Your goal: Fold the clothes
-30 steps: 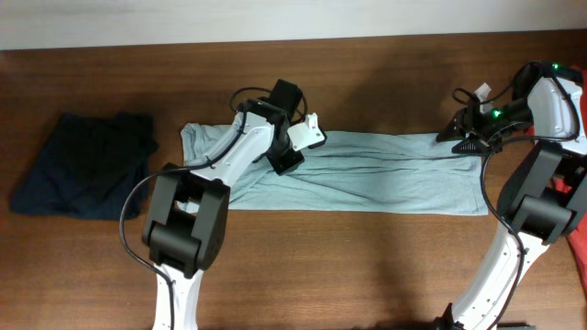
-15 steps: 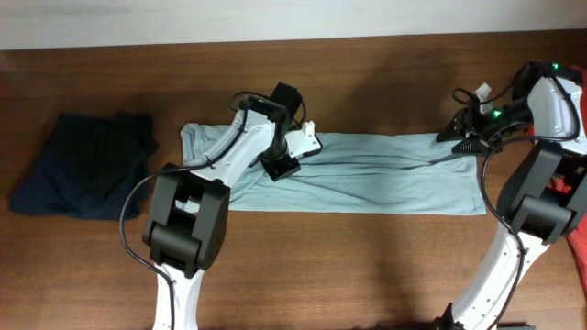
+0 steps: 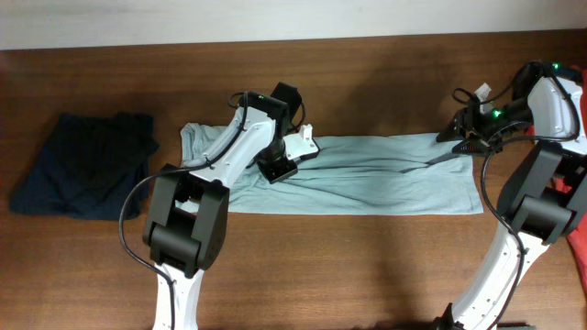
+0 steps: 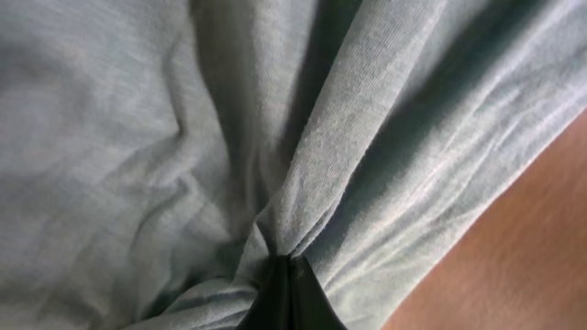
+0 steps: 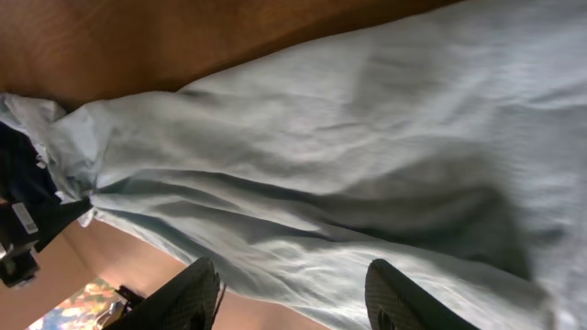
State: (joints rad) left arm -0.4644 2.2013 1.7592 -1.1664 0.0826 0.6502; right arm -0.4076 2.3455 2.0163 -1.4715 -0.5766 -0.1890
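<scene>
Brown wooden table [image 3: 367,266] carries grey-blue T-shirt [image 3: 385,183] — navy garment [image 3: 83,165] apparently folded.

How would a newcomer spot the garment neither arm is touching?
Go to the left end of the brown wooden table. There lies a dark navy cloth garment in a squarish heap. Unlike the long pale grey-blue T-shirt beside it, it is dark, compact and untouched.

A dark brown wooden table [image 3: 367,266] meets a pale wall [image 3: 275,18].
</scene>
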